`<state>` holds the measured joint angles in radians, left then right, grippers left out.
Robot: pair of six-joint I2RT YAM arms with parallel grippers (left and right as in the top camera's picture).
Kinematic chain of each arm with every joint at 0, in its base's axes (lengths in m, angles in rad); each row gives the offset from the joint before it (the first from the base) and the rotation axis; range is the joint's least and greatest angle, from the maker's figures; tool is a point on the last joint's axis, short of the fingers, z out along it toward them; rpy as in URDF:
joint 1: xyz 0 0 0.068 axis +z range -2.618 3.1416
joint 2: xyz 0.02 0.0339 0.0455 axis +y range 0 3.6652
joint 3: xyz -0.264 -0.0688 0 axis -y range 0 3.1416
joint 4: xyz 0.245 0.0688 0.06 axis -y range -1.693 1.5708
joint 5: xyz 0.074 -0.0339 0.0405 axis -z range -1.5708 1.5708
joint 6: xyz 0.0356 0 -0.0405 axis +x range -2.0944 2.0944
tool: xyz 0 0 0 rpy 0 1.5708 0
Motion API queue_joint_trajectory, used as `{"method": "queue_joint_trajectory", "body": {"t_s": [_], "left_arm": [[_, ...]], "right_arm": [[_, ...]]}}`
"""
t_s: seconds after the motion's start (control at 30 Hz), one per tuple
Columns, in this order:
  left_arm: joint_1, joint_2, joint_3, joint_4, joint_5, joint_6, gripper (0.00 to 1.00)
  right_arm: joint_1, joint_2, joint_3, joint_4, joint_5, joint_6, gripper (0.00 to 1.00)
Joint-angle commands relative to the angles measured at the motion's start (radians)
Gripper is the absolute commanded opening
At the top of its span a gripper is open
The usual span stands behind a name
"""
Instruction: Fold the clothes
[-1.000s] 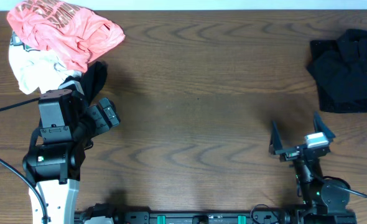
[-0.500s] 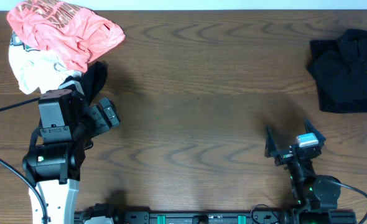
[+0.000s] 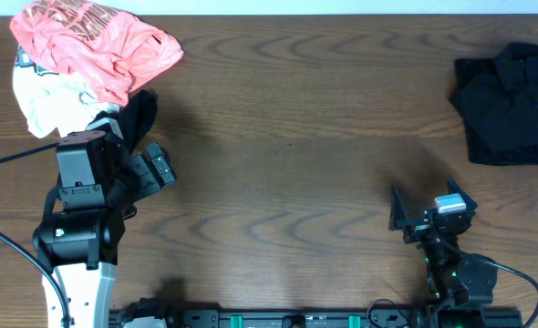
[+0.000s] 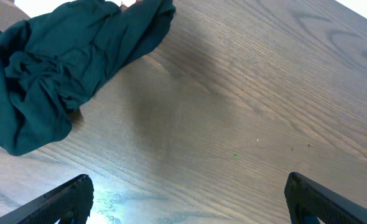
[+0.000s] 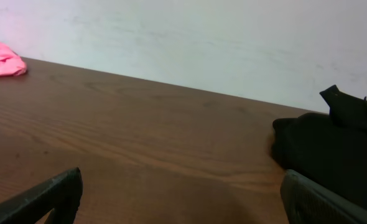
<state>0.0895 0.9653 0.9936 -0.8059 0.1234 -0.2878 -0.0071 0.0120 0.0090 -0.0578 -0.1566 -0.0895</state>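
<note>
Now both grippers are spread wide, w/ nothing pinched.
L gripper (image 4: 186,198) is seen over bare table (image 3: 296,109), fingers apart, just beside a dark cloth (image 4: 59,68) but not touching it. R gripper (image 3: 426,202) is seen near the front edge, fingers apart, well apart from the black pile (image 3: 511,105) at the far R. Pink tee (image 3: 96,46) is heaped on a white top (image 3: 43,105) at the far L corner, dark cloth at their near edge.

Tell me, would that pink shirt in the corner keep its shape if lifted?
Probably not: the pink shirt lies crumpled in soft folds, so it would likely droop limply. It looks thin, so probably light. It overlaps the white garment, which might drag along.
</note>
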Motion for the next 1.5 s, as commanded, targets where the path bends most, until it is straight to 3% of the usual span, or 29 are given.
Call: {"method": "queue_joint_trajectory", "body": {"t_s": [0.0,0.77,1.1,1.2,1.47], "left_arm": [[-0.004,0.001,0.005,-0.002,-0.012,-0.001,0.98],[-0.004,-0.003,0.005,-0.002,-0.012,-0.001,0.98],[-0.005,-0.159,-0.023,0.004,-0.008,-0.001,0.98],[-0.026,-0.246,-0.088,0.104,-0.008,0.006,0.98],[-0.083,-0.512,-0.414,0.544,-0.001,0.036,0.98]], "right_arm": [[-0.006,-0.003,-0.003,-0.004,0.011,-0.013,0.99],[-0.006,-0.003,-0.003,-0.004,0.011,-0.013,0.99],[-0.006,-0.003,-0.003,-0.004,0.011,-0.013,0.99],[-0.006,-0.003,-0.003,-0.004,0.011,-0.013,0.99],[-0.006,-0.003,-0.003,-0.004,0.011,-0.013,0.99]]}}
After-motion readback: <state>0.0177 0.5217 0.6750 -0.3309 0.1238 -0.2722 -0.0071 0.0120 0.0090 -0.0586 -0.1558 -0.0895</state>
